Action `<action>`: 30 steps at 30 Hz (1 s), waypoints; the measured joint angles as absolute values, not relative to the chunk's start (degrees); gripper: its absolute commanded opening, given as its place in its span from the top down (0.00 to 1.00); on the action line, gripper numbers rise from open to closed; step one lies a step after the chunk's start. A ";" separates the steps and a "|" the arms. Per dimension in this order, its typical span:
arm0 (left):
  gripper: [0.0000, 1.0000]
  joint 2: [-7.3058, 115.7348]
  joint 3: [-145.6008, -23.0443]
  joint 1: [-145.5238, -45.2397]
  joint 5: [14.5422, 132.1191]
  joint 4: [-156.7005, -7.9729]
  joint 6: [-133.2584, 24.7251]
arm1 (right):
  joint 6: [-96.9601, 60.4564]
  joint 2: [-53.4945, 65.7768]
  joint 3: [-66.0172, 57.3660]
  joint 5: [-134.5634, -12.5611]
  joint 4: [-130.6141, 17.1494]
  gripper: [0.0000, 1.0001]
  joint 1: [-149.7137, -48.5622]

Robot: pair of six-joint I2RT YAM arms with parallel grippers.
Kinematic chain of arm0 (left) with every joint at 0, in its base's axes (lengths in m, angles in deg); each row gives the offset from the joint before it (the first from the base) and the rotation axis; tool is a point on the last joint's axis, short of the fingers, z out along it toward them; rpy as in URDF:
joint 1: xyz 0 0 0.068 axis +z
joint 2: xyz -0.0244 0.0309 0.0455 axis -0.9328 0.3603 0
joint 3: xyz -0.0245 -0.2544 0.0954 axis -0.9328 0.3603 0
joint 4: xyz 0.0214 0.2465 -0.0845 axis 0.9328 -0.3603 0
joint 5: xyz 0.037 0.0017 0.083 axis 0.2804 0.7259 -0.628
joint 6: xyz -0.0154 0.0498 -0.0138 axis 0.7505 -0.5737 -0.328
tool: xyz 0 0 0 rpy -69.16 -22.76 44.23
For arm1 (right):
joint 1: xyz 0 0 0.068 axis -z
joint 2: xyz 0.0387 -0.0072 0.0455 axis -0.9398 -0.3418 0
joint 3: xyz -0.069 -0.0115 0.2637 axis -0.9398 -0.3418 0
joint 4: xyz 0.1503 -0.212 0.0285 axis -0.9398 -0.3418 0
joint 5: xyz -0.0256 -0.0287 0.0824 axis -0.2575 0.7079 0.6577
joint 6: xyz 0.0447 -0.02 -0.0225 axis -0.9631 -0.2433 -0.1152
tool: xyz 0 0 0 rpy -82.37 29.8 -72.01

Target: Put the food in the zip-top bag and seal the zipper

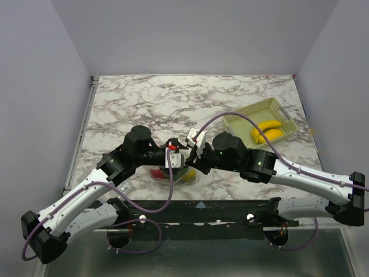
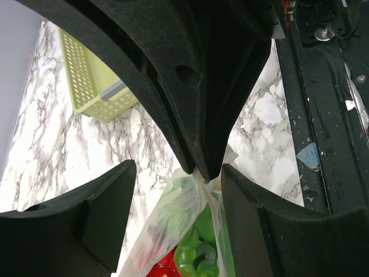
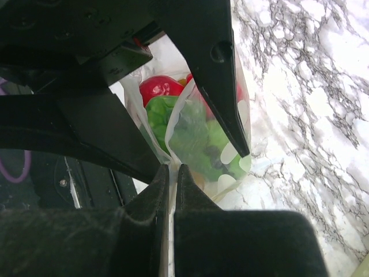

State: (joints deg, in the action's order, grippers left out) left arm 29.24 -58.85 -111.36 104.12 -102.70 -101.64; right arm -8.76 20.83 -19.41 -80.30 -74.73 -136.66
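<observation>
The zip-top bag (image 1: 173,175) lies on the marble table (image 1: 173,104), close to its near edge, between the two grippers. The food is inside it: through the clear film a green pepper (image 2: 193,254) and a red piece (image 3: 158,88) are visible, lying side by side. The zipper cannot be made out in any view.

The right arm reaches in from the right, stretched low over the table. The right gripper (image 3: 171,176) points at the top edge of the bag. Its fingers (image 3: 190,196) are pressed together, with only a thin fold of the bag's film pinched between them. In the left wrist view the same pinch is seen, and the film hangs down from it.

The left arm comes from the left with its elbow bent. The left gripper (image 1: 174,157) meets the right one above the bag. Its fingers (image 2: 104,213) are spread apart, one on each side of the bag's top, and nothing is held. I cannot tell if either of them touches the film.

Well apart, at the far right of the table, a pale green basket (image 1: 247,108) holds two yellow bananas (image 1: 268,131).
</observation>
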 measured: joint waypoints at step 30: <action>1.00 29.83 -59.66 -110.07 103.59 -108.38 -105.00 | -7.71 22.10 -19.38 -82.61 -77.22 1.00 -136.66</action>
